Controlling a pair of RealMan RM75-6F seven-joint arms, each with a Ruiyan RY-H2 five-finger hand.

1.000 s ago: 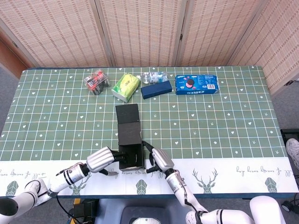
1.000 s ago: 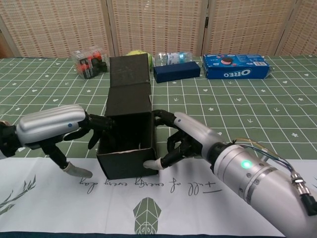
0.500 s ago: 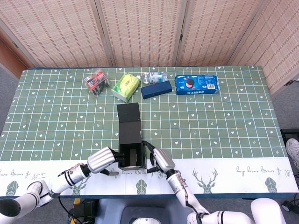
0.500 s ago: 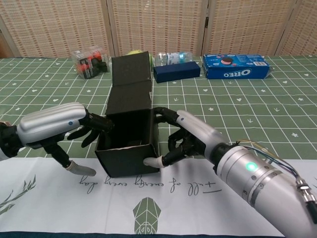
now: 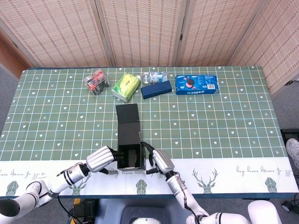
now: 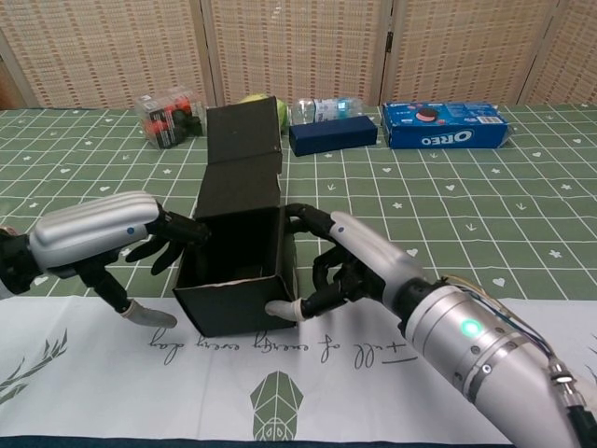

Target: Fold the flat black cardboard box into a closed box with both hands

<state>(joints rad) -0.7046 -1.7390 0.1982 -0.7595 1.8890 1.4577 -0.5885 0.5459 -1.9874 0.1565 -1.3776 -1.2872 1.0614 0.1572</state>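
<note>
The black cardboard box (image 6: 233, 271) stands at the near edge of the table (image 5: 224, 126), already raised into an open-topped tub, its long lid flap (image 6: 242, 149) tilting up and away toward the far side. The left hand (image 6: 103, 238) reaches its fingertips in over the box's left rim, and the right hand (image 6: 340, 266) clasps the right wall and near corner, so only the right hand grips the box. Uneven squeezing could buckle the thin walls or skew the tub, and the lid might then miss its slot. The box sits close to the table's near edge, so a shove could slide it off. Far behind lie an Oreo pack (image 5: 196, 84) and a dark blue box (image 5: 156, 89).
</note>
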